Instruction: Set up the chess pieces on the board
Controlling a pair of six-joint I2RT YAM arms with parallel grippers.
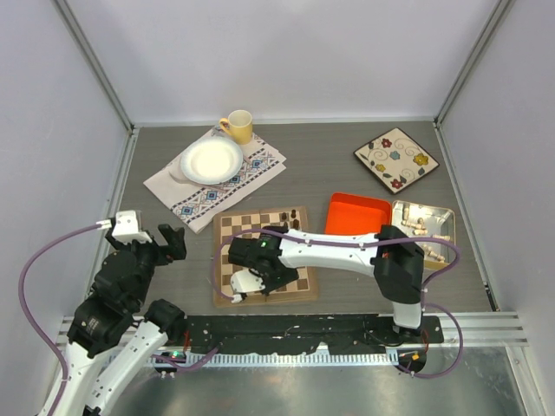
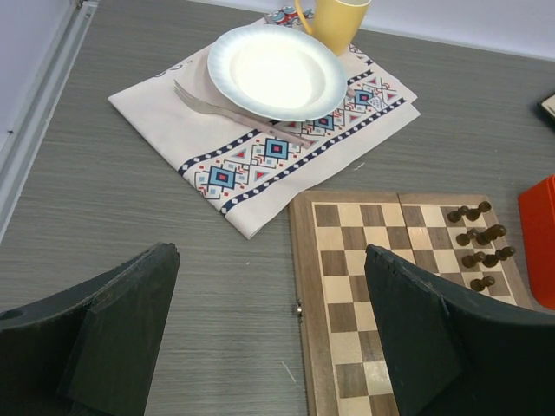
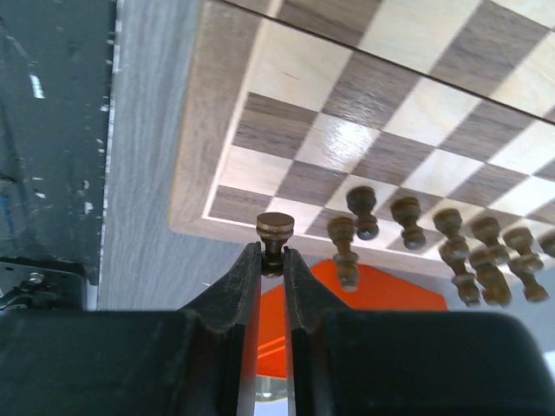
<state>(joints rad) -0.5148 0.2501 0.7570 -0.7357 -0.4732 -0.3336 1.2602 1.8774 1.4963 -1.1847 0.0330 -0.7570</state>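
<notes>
The chessboard [image 1: 260, 260] lies in the middle of the table; it also shows in the left wrist view [image 2: 381, 286] and the right wrist view [image 3: 364, 95]. Several dark chess pieces [image 1: 290, 220] stand near its far right corner, also seen from the left wrist [image 2: 479, 236] and the right wrist [image 3: 451, 243]. My right gripper [image 1: 245, 282] [image 3: 272, 260] is shut on a dark chess piece [image 3: 275, 227], held over the board's near right corner. My left gripper [image 1: 173, 243] [image 2: 270, 256] is open and empty, left of the board.
An orange tray [image 1: 355, 214] and a metal tray [image 1: 444, 213] holding pale pieces lie right of the board. A floral plate [image 1: 396, 159] is at the back right. A white plate [image 1: 212, 160], fork [image 2: 234, 111] and yellow mug [image 1: 238, 126] sit on a patterned cloth [image 1: 260, 169].
</notes>
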